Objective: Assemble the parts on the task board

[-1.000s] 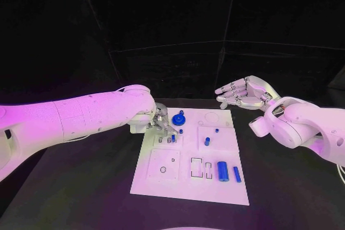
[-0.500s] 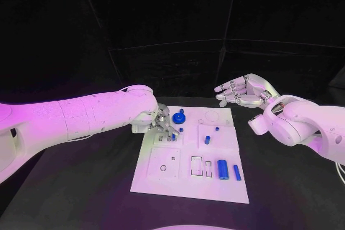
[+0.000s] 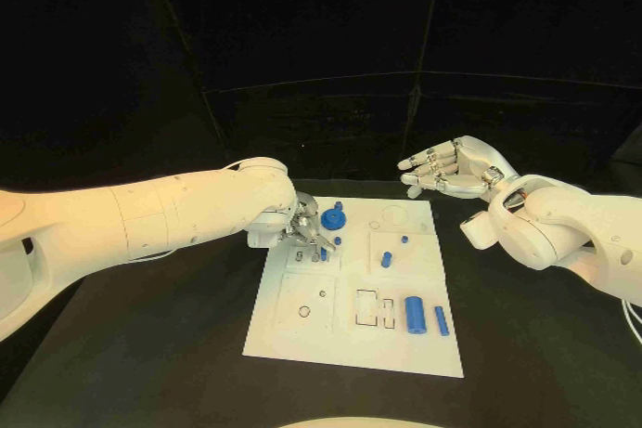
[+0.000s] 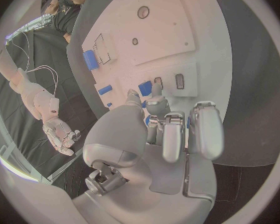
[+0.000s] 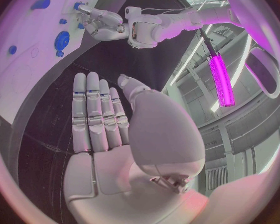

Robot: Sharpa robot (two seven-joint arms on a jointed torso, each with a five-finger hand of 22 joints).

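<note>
Currently a small blue part [image 3: 323, 254] is pinched by the left hand [image 3: 302, 231] over the white board's [image 3: 321, 340] far-left slots; seating is judged next. Right hand [image 3: 453, 172] is held spread, empty.

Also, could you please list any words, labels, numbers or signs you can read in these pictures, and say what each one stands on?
There is no readable text.
The task board carries only outlined shapes and holes, no letters or numbers.
The blue parts, the left hand and the right hand show no marking.
</note>
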